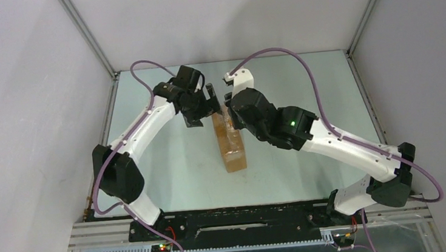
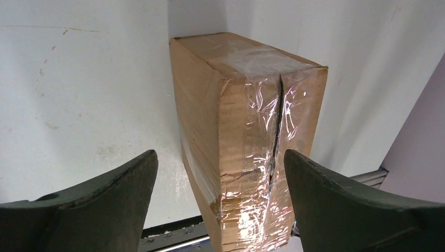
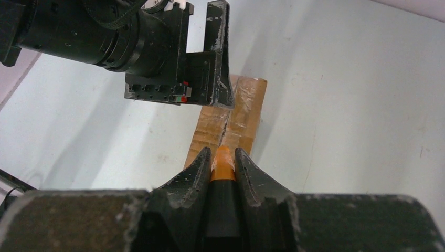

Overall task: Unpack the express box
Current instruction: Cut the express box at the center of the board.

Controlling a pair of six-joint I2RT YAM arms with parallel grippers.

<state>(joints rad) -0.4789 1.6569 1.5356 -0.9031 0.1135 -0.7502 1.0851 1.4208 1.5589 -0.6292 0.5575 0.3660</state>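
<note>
At centre, the brown express box [image 2: 202, 110] stands edgewise, tape seam [image 2: 276, 126] slit.

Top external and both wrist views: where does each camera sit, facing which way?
Top external: above, behind, facing down onto the table; both arms show.
Left wrist: on that arm, facing the express box's taped end; open left gripper shows.
Right wrist: looks past the right gripper, shut on an orange-tipped knife.
All share the box.
</note>
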